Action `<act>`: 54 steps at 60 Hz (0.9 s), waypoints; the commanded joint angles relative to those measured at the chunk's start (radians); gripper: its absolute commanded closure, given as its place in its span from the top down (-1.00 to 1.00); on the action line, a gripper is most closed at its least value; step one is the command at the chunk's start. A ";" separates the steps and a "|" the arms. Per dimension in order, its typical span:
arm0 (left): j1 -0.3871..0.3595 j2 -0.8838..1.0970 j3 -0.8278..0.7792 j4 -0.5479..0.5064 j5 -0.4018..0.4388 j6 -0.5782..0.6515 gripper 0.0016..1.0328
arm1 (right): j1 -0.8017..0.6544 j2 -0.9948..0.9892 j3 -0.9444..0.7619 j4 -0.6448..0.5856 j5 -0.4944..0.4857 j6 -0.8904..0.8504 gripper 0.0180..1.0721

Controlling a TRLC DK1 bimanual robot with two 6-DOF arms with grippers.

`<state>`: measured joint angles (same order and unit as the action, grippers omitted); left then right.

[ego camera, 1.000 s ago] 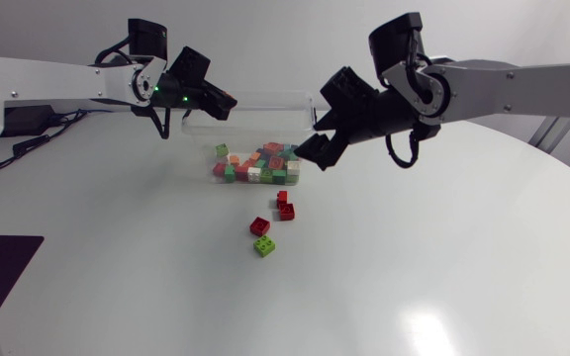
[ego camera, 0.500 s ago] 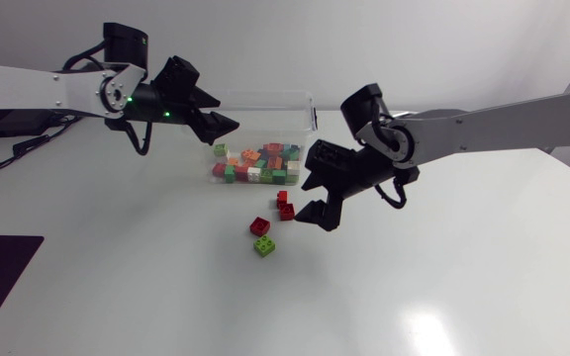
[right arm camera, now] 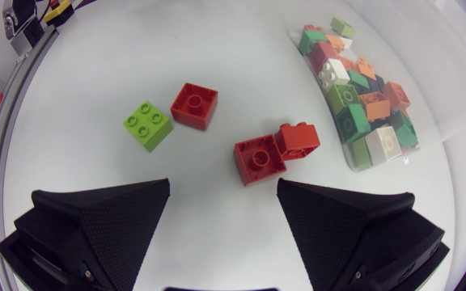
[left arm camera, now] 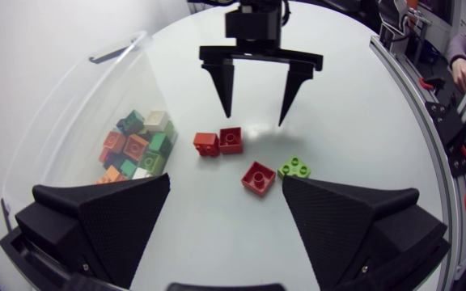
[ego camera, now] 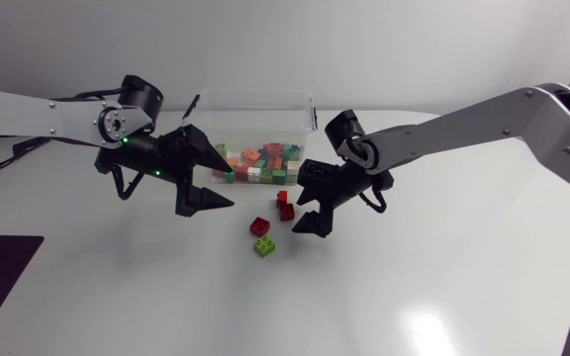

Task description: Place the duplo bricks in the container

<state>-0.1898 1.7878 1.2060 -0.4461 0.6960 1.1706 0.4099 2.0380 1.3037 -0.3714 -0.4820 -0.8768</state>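
Right gripper (right arm camera: 223,188) spread wide, empty (touching nothing), two red bricks (right arm camera: 258,159) just ahead, left gripper (left arm camera: 226,183) likewise spread, empty.

Bright, probably overhead light; soft shadows.

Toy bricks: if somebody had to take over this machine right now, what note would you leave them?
Left arm: jaws open, empty, beside the clear box.
Right arm: jaws open, empty, close to two red bricks lying side by side.
Done: many bricks already in the box.
Left: four on the table, namely that red pair, another red brick and a green brick. The red pair is probably the one to take first.
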 commanded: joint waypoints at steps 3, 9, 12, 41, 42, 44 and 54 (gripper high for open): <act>-0.030 0.076 -0.011 -0.025 0.011 0.104 0.87 | -0.008 0.062 0.039 -0.015 -0.021 -0.037 0.82; -0.048 0.128 0.006 -0.045 0.011 0.152 0.87 | -0.003 0.087 0.069 -0.021 -0.026 -0.039 0.81; -0.053 0.154 0.018 -0.051 0.010 0.164 0.87 | 0.000 0.100 0.091 -0.032 -0.029 -0.039 0.80; -0.080 0.321 0.139 -0.094 0.005 0.224 0.86 | 0.006 0.185 0.218 -0.110 -0.056 -0.076 0.46; -0.082 0.325 0.142 -0.095 0.005 0.224 0.86 | 0.006 0.188 0.220 -0.110 -0.056 -0.077 0.46; -0.085 0.334 0.153 -0.100 0.003 0.224 0.86 | 0.007 0.191 0.224 -0.110 -0.056 -0.079 0.46; -0.091 0.367 0.185 -0.106 0.002 0.224 0.86 | 0.012 0.218 0.266 -0.146 -0.058 -0.094 0.41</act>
<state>-0.2764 2.1193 1.3556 -0.5343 0.6949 1.3628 0.4118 2.2257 1.5372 -0.4904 -0.5282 -0.9295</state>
